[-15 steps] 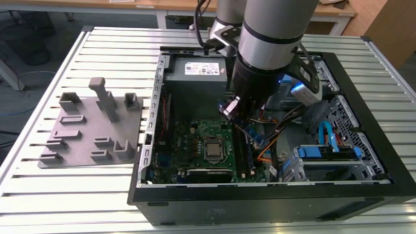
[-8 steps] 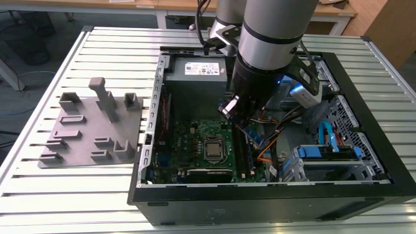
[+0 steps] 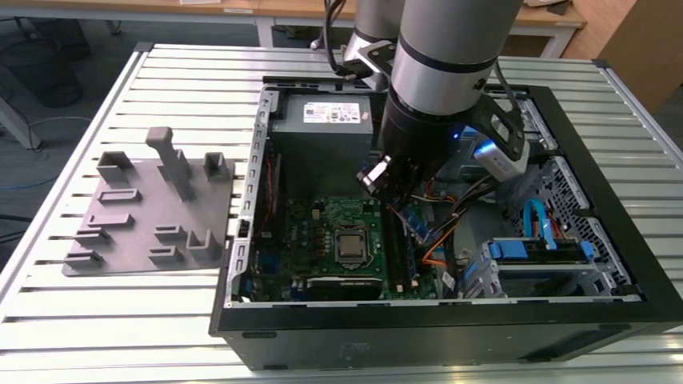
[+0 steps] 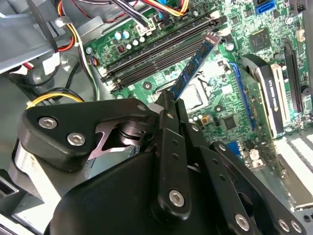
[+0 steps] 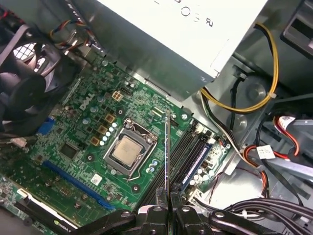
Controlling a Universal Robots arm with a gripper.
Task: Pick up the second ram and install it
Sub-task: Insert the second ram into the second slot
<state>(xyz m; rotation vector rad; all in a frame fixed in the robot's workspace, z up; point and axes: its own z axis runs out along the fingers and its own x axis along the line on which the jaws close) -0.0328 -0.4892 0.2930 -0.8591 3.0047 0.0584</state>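
Right, the pick-up half looks done: the gripper (image 5: 167,198) has its fingers (image 5: 160,196) closed narrow on the second ram (image 5: 167,152), which shows edge-on as a thin line in the first wrist view. In the second wrist view the second ram (image 4: 195,63) sticks out of the gripper (image 4: 171,100) like a blade, its bluish label showing. It hangs over the motherboard (image 5: 73,127), near the processor socket (image 5: 126,149) and the black slot rails (image 5: 188,147). By my read it is not seated; the install is left to do. One rail seems to carry a bluish stick (image 5: 198,160), though I cannot be sure.

Out in the exterior view, the arm (image 3: 437,80) plunges into the open computer case (image 3: 245,200), which lies on a white slatted table (image 3: 107,96). A grey fixture (image 3: 149,208) sits on the slats at the exterior view's left, just beside the case. Wooden desks (image 3: 213,8) line the back of the room.
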